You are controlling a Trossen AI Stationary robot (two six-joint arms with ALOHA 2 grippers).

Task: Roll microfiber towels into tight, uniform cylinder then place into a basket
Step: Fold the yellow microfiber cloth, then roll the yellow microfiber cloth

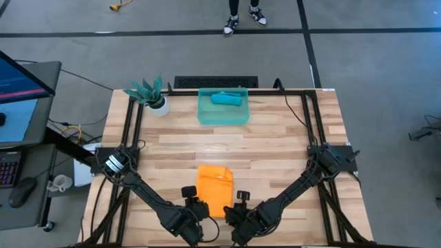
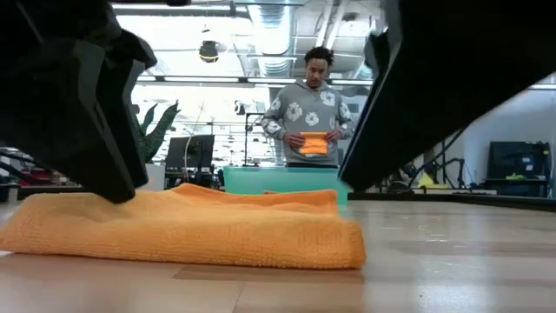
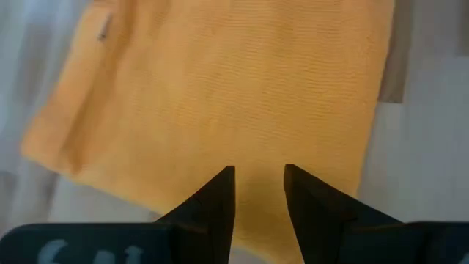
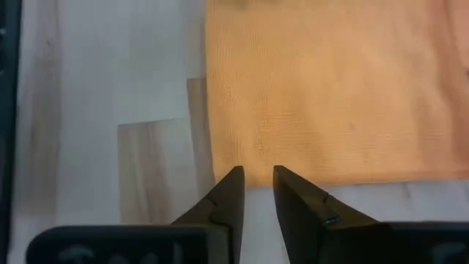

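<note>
The orange towel [image 1: 215, 187] lies folded flat on the wooden table, near its front edge. My left gripper [image 3: 259, 183] is at the left of the towel's near end and my right gripper [image 4: 255, 183] at the right of it. Each has its fingers closed to a narrow gap with nothing in it. The teal-blue towel [image 1: 226, 98] lies rolled up inside the translucent teal basket [image 1: 207, 116], which stands at the table's far middle. My left gripper comes slanting down from the near left. Its fingers [image 3: 220, 192] stand a little in from the towel's near edge [image 3: 253, 220], with nothing between them, above the cloth. How many layers it has, I cannot tell. The towel lies on the table. My right gripper comes slanting down from the near right. Its fingertips [image 4: 233, 180] are at the towel's near edge [image 4: 256, 173], close to a corner, with nothing between them. The towel lies flat on the table there.
A teal-leaved plant in a white pot [image 1: 153, 96] stands at the far left of the table. A person [image 2: 311, 109] stands beyond the far edge, holding something orange. Bare wood lies between the orange towel and the basket.
</note>
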